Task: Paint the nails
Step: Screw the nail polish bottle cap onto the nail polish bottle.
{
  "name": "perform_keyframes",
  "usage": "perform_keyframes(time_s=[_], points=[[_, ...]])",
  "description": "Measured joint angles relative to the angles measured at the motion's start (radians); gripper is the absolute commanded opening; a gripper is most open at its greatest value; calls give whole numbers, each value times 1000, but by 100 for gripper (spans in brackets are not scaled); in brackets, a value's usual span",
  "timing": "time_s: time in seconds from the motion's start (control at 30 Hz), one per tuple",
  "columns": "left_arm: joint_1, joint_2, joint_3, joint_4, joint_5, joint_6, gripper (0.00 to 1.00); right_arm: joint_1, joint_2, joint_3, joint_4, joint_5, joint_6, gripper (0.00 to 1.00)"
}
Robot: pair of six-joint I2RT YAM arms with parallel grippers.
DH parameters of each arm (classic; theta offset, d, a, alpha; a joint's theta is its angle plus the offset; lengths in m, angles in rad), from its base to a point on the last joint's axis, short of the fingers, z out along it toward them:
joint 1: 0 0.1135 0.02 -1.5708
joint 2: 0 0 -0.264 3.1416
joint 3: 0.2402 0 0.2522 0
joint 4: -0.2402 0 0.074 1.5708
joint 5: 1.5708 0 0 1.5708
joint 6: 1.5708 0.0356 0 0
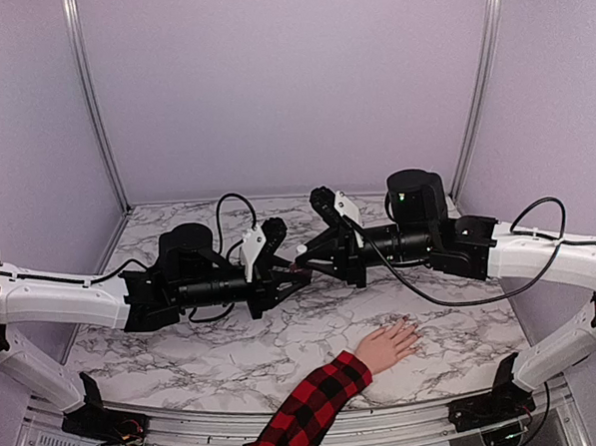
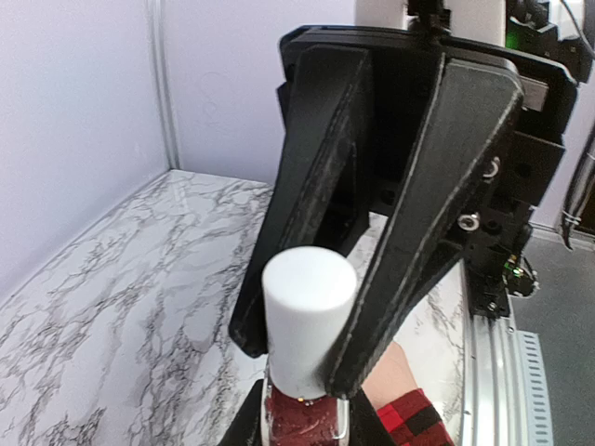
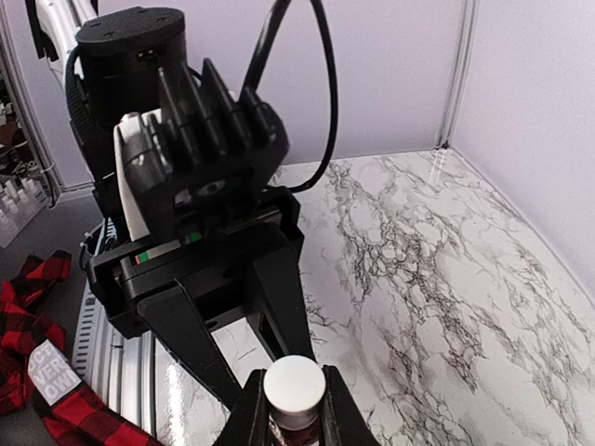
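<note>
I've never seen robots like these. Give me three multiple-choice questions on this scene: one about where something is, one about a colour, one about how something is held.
1. Where is the hand?
A. flat on the table, near its front edge
B. raised between the arms
C. against the back wall

2. What colour is the cap of the polish bottle?
A. black
B. white
C. gold

3. How is the bottle held?
A. not at all
B. by one gripper
C. by two grippers

Answers: A, it lies on the marble at the near edge; B, both wrist views show it white; C, the left gripper is shut on the glass, the right gripper on the cap.
</note>
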Motion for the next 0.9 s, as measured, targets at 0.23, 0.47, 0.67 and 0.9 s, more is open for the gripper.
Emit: perform_keyframes(time_s=[0.23,0.47,0.67,0.9], points=[[-7,11,0,26,-169,-14,0,13,19,-27,115,164,118,14],[11,27,0,64,-242,-28,0,10,21,-57,114,225,167,40],[35,25,0,106,-72,-27,0,5,-32,-102,71,187,145,53],[34,20,0,100,215,2,0,5,-141,-106,54,74,62,54]])
